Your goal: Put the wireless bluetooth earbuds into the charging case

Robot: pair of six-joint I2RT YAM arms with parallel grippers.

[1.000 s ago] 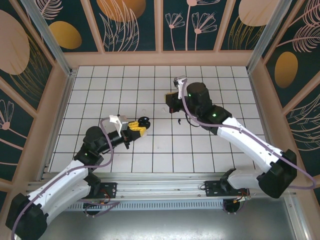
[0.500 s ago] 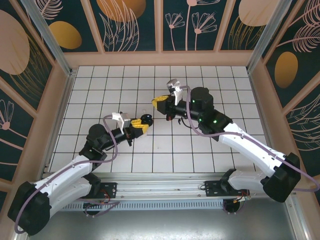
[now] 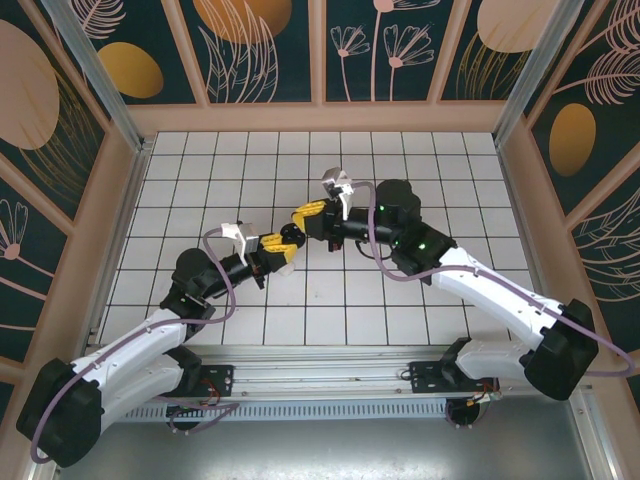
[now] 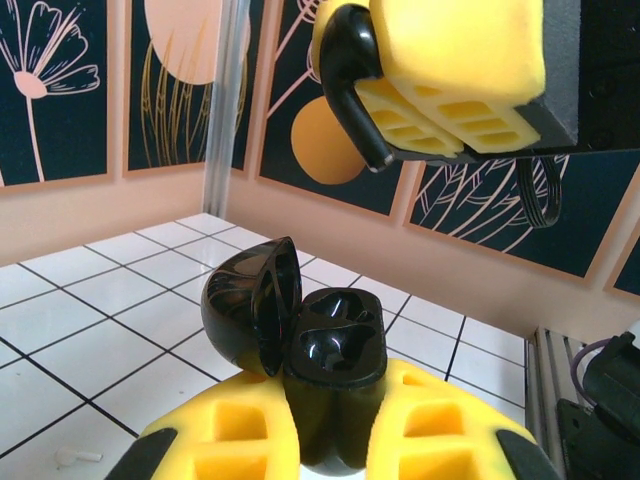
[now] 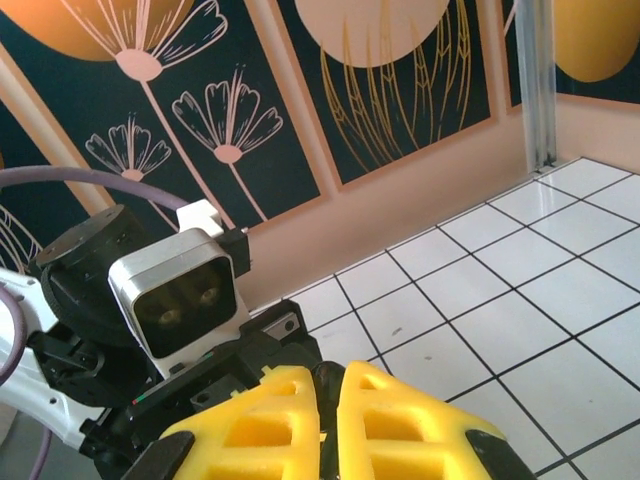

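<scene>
Black charging case (image 4: 335,345) sits clamped in my left gripper (image 3: 278,247), lid (image 4: 245,300) swung back so the wells face up. My right gripper (image 3: 308,215) pinches a black earbud (image 4: 345,80) just above it, stem down, ready to drop in. Both hang over the tiled floor (image 3: 420,160), well apart from the walls (image 3: 250,117). I judge the raised lid is the one edge to miss.

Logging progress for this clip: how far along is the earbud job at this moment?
Done: the left gripper holds the black charging case, lid open; the right gripper has one black earbud pinched. In hand: that earbud is poised close to the open case. To do: seating it; the sockets look empty.
</scene>
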